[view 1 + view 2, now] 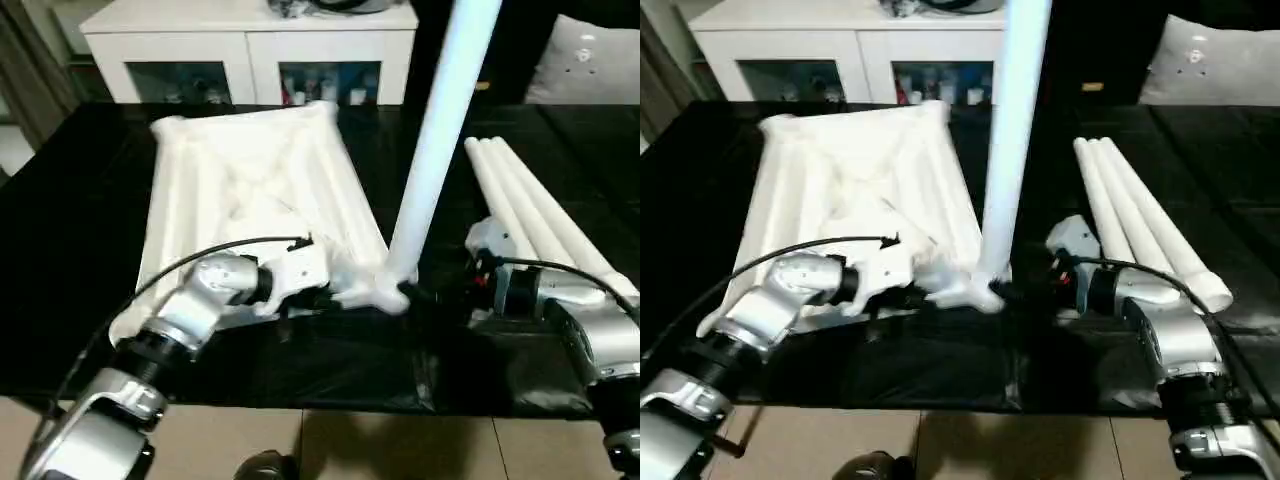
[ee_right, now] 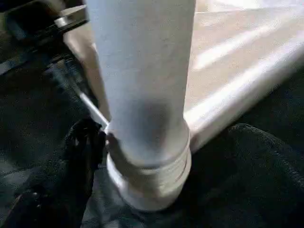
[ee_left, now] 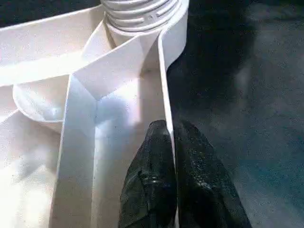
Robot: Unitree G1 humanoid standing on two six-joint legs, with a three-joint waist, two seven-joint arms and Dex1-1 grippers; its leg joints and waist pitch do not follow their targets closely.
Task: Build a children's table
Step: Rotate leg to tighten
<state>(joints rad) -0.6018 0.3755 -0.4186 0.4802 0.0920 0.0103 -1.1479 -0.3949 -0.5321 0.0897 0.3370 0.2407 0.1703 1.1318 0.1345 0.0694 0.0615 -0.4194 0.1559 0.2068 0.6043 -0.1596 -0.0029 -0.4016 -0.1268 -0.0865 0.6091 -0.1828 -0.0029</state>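
Lying ribbed underside up on the black-covered table (image 1: 60, 250), the small white plastic tabletop (image 1: 250, 190) carries one long white tubular leg (image 1: 440, 140) upright in its near corner socket. The left gripper (image 3: 170, 142) has its jaws clamped on the tabletop's rim; the right gripper (image 1: 1025, 288) seems closed around the leg's base. Three loose white legs (image 1: 1140, 215) lie alongside.
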